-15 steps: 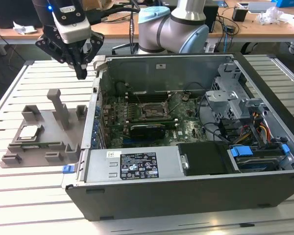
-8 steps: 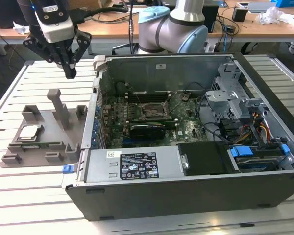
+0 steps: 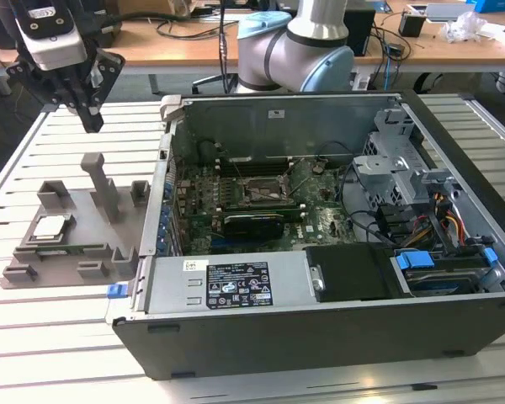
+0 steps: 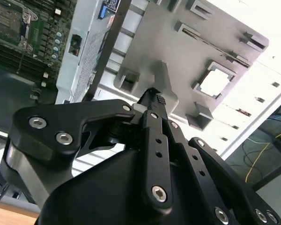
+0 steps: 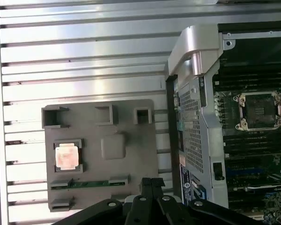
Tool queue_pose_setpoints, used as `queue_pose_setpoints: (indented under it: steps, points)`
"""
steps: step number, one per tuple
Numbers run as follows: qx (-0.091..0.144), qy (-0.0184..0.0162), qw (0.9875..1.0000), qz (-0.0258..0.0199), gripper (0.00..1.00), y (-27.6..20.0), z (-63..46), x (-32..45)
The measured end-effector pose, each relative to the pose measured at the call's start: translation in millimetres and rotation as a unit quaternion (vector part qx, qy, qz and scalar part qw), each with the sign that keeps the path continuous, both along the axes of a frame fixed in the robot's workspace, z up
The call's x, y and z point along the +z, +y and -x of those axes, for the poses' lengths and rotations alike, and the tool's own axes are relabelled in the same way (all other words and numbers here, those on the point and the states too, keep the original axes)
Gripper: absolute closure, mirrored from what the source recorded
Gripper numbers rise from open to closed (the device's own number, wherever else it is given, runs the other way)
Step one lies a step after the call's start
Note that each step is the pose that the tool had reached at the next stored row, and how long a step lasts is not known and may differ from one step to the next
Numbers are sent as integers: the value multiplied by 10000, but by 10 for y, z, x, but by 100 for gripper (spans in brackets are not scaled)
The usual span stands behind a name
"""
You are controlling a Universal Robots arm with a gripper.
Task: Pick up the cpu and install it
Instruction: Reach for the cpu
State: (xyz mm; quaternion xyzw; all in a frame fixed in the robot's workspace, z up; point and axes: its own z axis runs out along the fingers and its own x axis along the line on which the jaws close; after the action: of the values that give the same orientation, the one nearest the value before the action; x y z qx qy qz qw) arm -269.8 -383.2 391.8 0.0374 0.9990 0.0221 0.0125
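The cpu (image 3: 50,227) lies flat in a square recess of the grey plastic tray (image 3: 93,244), at the exterior view's left, beside the open computer case (image 3: 320,320). It also shows as a silver square in both wrist views (image 4: 215,82) (image 5: 67,156). My gripper (image 3: 91,120) hangs high above the tray's far side, well clear of the cpu. Its black fingers (image 4: 153,99) meet at the tips with nothing between them, so the gripper (image 5: 152,180) is shut and empty. Inside the case, the motherboard's dark socket frame (image 3: 261,192) (image 5: 260,110) holds no chip.
Upright blocks (image 3: 101,181) rise from the tray near the cpu. The case's raised side wall (image 3: 156,202) stands between tray and motherboard. Drive cages and cables (image 3: 421,210) fill the case's right side. Slatted white table (image 3: 59,337) surrounds everything.
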Motion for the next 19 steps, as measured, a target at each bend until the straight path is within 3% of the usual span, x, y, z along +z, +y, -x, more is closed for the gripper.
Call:
queue_pose_setpoints:
  steps: [4,7,10,15,19]
  points:
    - [0,0,10000,0,89,31,109,-18]
    - [-1,0,10000,0,89,72,339,-45]
    - [0,0,10000,0,89,77,499,-60]
    - [0,0,10000,0,89,78,927,-103]
    - [-1,0,10000,0,89,76,1139,-108]
